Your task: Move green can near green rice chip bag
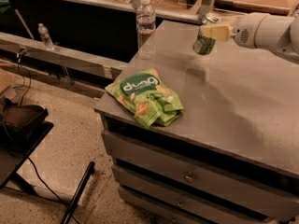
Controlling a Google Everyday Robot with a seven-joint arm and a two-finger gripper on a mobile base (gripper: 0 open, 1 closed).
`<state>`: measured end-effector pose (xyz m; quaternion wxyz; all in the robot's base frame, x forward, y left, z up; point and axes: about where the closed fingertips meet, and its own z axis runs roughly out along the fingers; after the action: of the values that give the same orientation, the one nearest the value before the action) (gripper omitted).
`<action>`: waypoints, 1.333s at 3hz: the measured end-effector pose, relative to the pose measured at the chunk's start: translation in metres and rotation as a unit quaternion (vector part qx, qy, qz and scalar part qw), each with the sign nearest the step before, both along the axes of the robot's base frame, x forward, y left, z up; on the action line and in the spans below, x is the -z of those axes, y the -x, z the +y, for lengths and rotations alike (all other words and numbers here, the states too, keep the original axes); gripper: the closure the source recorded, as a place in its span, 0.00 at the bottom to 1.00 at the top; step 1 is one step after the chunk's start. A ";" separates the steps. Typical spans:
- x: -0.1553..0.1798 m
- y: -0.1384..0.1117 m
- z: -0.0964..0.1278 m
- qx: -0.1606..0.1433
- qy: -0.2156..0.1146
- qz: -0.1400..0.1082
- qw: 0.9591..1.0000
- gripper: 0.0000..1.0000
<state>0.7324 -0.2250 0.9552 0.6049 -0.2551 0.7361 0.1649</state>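
Observation:
The green can (202,45), with a silver top, is at the back of the grey table (243,97), tilted and held slightly above the surface. My gripper (210,32) comes in from the right on a white arm and is shut on the can's upper part. The green rice chip bag (145,96), bright green with a dark oval and orange chip pictures, lies flat near the table's front left corner, well to the left of and nearer than the can.
A clear plastic water bottle (145,24) stands at the table's back left edge. Drawers (187,176) run below the table front. A dark shelf with a small bottle (44,36) is at left. A black stand and cables (23,125) are on the floor.

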 end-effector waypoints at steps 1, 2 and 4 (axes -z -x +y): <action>-0.024 0.028 0.043 -0.061 -0.018 -0.020 0.998 1.00; -0.031 0.047 0.081 -0.121 -0.017 -0.011 0.992 1.00; 0.012 0.085 0.133 -0.211 0.027 0.062 0.975 0.82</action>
<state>0.6469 -0.0923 0.9427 0.5022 -0.4102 0.7063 0.2840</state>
